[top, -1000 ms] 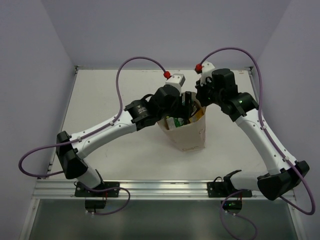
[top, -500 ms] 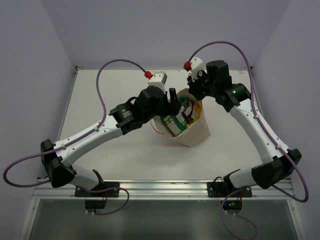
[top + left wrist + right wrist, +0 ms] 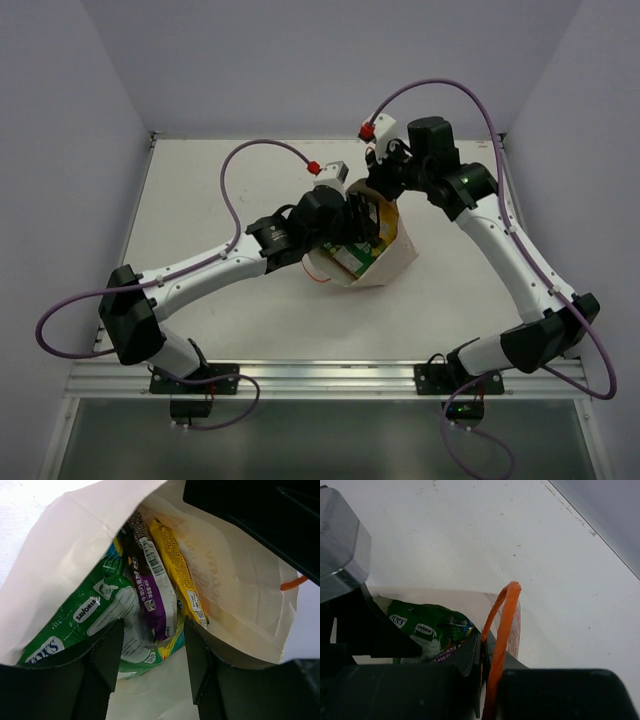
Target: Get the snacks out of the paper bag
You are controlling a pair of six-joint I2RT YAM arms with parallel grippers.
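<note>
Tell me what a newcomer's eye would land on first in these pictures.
The beige paper bag stands out, tipped leftward in the middle of the white table. In the left wrist view its mouth gapes, showing a green-white pouch, a dark purple bar and a yellow bar, with the left gripper open before them. The right gripper pinches the bag's rim beside the bright orange handle.

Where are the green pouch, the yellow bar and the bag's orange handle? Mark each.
green pouch (image 3: 95,612), left wrist view, its printed front.
yellow bar (image 3: 176,572), left wrist view, mid-length.
orange handle (image 3: 504,620), right wrist view, upper loop.
</note>
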